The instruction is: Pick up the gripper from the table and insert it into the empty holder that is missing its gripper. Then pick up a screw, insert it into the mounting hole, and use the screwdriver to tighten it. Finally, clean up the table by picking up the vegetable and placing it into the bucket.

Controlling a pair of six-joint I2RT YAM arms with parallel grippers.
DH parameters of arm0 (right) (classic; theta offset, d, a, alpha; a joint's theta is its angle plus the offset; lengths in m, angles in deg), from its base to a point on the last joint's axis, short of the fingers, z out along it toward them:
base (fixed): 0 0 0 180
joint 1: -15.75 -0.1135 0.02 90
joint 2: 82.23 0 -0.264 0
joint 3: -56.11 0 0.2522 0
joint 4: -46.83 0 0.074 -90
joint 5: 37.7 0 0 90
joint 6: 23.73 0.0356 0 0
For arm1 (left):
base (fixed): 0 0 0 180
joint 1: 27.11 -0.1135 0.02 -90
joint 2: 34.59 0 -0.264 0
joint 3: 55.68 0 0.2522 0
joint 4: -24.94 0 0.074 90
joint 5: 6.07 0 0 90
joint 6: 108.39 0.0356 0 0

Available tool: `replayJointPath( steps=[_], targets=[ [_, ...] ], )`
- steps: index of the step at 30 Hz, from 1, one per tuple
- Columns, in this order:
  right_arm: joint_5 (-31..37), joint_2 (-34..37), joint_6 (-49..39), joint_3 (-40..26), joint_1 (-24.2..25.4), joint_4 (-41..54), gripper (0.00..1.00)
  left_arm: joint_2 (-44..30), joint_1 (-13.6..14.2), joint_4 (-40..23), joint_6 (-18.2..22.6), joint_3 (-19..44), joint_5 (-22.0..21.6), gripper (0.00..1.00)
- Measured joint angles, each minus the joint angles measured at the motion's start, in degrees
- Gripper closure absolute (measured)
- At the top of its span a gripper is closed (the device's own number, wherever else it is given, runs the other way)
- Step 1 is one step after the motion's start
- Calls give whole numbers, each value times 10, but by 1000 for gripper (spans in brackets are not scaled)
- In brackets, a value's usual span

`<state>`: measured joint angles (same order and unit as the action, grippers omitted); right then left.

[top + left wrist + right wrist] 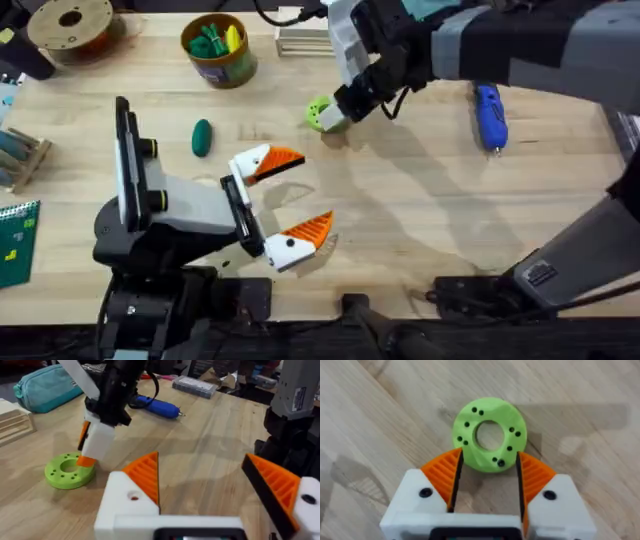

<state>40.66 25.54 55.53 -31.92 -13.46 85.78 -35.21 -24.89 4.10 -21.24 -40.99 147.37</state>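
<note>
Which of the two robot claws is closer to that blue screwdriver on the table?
The right gripper. It sits down at the green ring, a short way from the blue screwdriver. The left gripper is farther, toward the table's near side.

Green disc (318, 113) half hidden under right hand (338, 112).

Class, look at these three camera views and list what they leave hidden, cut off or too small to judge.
- Bucket contents: overhead, too small to identify the green and yellow items.
- Green ring: overhead, partly covered by the right gripper.
- Screwdriver: left wrist view, rear end hidden behind the right arm.
- Spool: overhead, cut by the top edge.
</note>
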Motion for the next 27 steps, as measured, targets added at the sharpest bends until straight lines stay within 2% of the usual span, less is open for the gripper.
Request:
replayJointPath(
  steps=[7,27],
  targets=[
    [0,0,0,-26,-8,5,410,0,0,0,0,0,0,15],
    [22,17,0,-27,-14,16,408,0,0,0,0,0,0,15]
  ],
)
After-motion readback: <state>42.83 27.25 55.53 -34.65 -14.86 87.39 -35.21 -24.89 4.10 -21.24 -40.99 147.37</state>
